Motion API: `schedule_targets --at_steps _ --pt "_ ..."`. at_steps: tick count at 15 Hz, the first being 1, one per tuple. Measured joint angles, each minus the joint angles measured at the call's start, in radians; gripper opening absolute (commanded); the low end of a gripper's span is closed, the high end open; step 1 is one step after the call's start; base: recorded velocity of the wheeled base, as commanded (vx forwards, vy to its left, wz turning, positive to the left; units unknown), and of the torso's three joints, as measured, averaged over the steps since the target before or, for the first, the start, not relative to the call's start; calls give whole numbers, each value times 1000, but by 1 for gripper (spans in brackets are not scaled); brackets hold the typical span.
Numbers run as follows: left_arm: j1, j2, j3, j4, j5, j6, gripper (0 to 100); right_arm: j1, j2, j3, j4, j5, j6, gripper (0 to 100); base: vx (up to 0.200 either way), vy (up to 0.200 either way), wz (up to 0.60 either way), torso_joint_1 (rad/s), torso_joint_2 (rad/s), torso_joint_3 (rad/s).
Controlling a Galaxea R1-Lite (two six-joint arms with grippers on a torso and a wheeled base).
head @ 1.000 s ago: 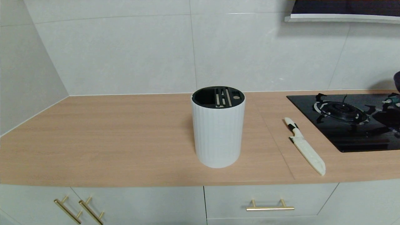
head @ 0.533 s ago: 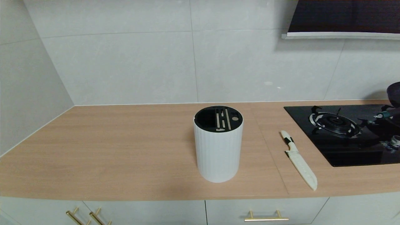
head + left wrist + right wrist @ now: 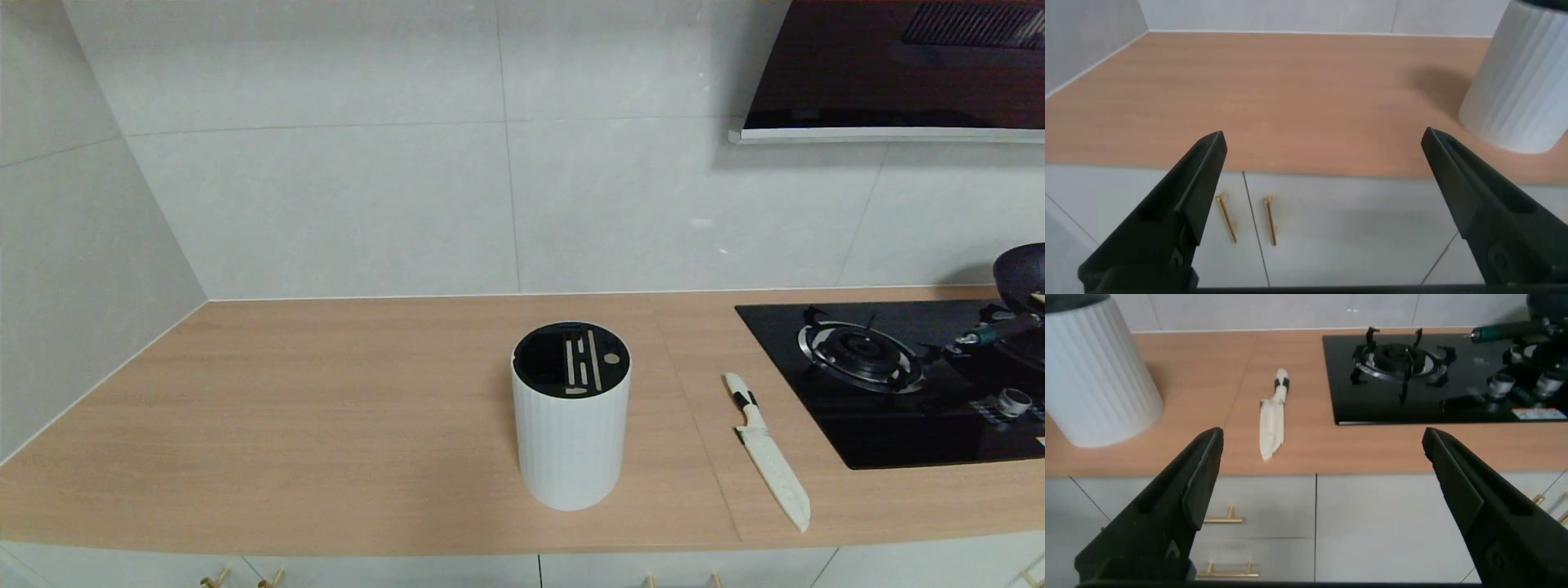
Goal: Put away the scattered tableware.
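Knife (image 3: 766,451) lying flat on the wooden counter (image 3: 326,408), to the right of the white ribbed holder (image 3: 571,416) and well apart from it, just beside the near left corner of the black hob (image 3: 898,384); handle toward the wall (image 3: 326,163), tip toward the counter's front edge. Probably light and stiff, with a pale speckled blade that is perhaps ceramic, so likely brittle at tip and edge if dropped or knocked against the holder's slotted black top. Smooth handle, likely a little slippery; low against the board, so little room for fingers to get under. Best taken across the handle, near the black band at its blade end, never on the blade, and firmly enough to stop it swinging when turned tip-down for a slot. Left gripper (image 3: 1323,140) spread wide and empty, hanging before the counter's front edge above the cabinet fronts (image 3: 1331,220), holder ahead and off to one side. Right gripper (image 3: 1321,439) likewise spread wide, nothing between the fingers, before the front edge with the knife ahead. Against the earlier head frames: whole picture shifted, so a camera move and not a move of things. More wall and extractor hood (image 3: 898,65) above, cabinet handles (image 3: 214,581) almost gone below. Same spacing between knife and holder, same heading of the knife, neither touched.
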Motion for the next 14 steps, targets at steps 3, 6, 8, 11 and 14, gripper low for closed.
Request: schedule_targets --at_steps 3,6,8,11,14 --pt "0 0 0 0 0 0 100 0 0 0 0 0 0 100 0 0 0 183 -375 -204" --pt "0 0 0 0 0 0 100 0 0 0 0 0 0 100 0 0 0 158 -351 -183" --pt "0 0 0 0 0 0 100 0 0 0 0 0 -1 100 0 0 0 23 -40 -23" --pt "0 0 0 0 0 0 100 0 0 0 1 -4 -7 100 0 0 0 0 0 0" --pt "0 0 0 0 0 1 100 0 0 -3 -1 -3 -44 100 0 0 0 0 0 0"
